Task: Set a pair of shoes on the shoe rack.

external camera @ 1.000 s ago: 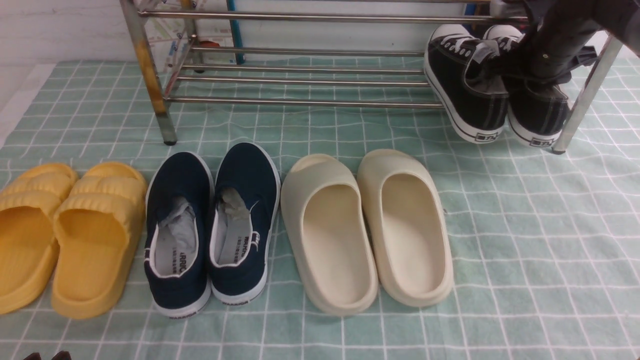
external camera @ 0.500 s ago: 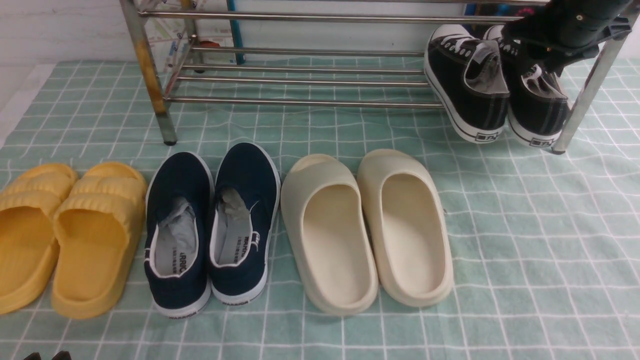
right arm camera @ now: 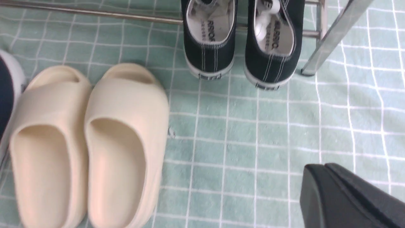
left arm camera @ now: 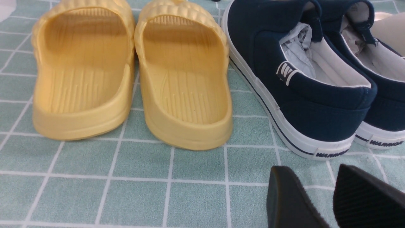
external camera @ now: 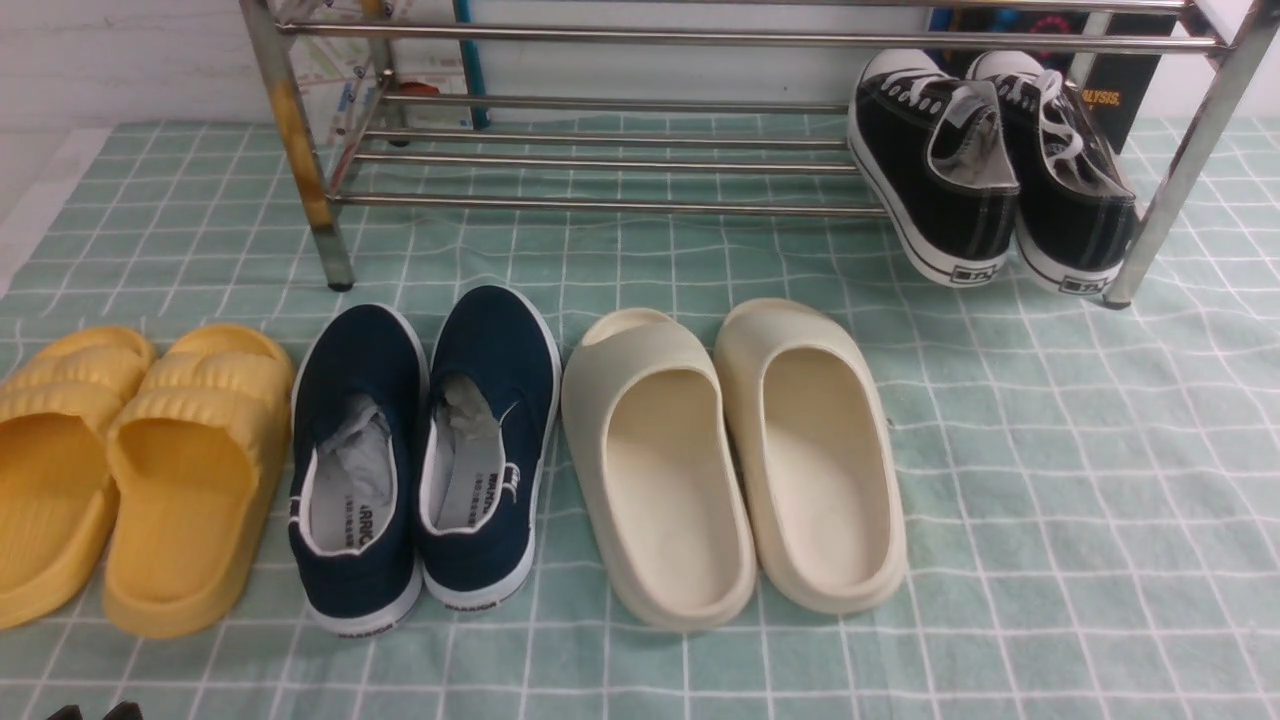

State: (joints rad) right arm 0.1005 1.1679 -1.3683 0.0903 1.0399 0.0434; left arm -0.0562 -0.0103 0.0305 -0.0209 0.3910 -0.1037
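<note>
The sneakers (external camera: 960,200) sit side by side at the right end of the rack (external camera: 600,205), on its lower rails and just beside the right front leg. Their long axes run front to back across the rails. The toes point away from me and the heels overhang the front rail, tipped down towards the cloth (external camera: 1050,450).

In the right wrist view, the right gripper (right arm camera: 324,171) has its fingers pressed together and holds nothing. The sneakers lie straight ahead of it, close together, heels facing the fingers. The front view does not show this gripper.

The left gripper (left arm camera: 319,183) has its fingers spread and empty. It hangs low in front of the navy slip-ons (left arm camera: 303,95) and yellow slides (left arm camera: 133,72), far from the rack.

I judge the pair placed. If the heels need seating deeper, the right arm is nearer, and the push would go along the shoes' length.
</note>
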